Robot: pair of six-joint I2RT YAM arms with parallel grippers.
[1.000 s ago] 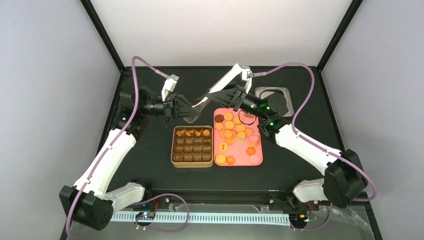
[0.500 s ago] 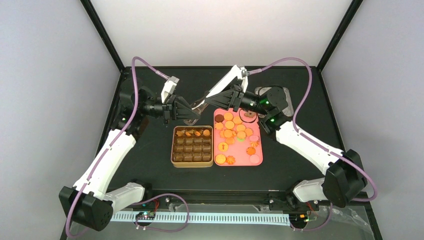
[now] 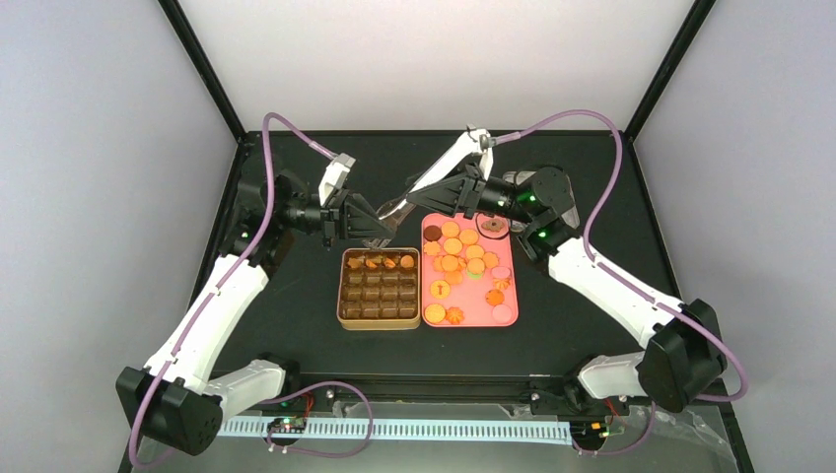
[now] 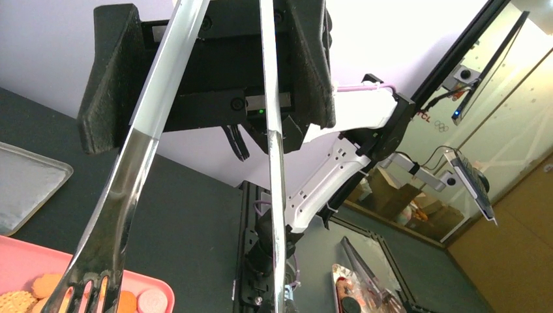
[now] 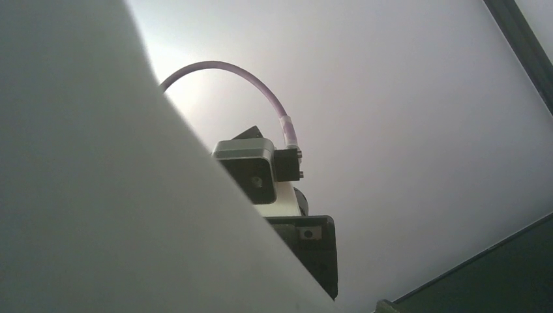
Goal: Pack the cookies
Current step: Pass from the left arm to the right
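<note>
"Fingers, both arms?"
"Noted — left fingers (image 3: 367, 219) pinched shut on the low end of the tongs (image 3: 441, 169); right fingers (image 4: 111, 78) spread wide either side of its handle arms."
"And the cookies (image 3: 455, 254)?"
"Mostly on the pink tray (image 3: 514, 292), a few in the top row of the tin (image 3: 380, 324) — both on the dark surface (image 3: 296, 296)."

The cookies (image 3: 455, 254) are mostly orange-golden, with a few pale pink and one dark brown, on a pink tray (image 3: 473, 305). Left of it, the gold tin (image 3: 342, 296) has a brown grid. The tongs (image 4: 111, 222) are shiny silver, the table (image 3: 306, 335) is black, and the cables (image 3: 592, 123) are purple.
</note>
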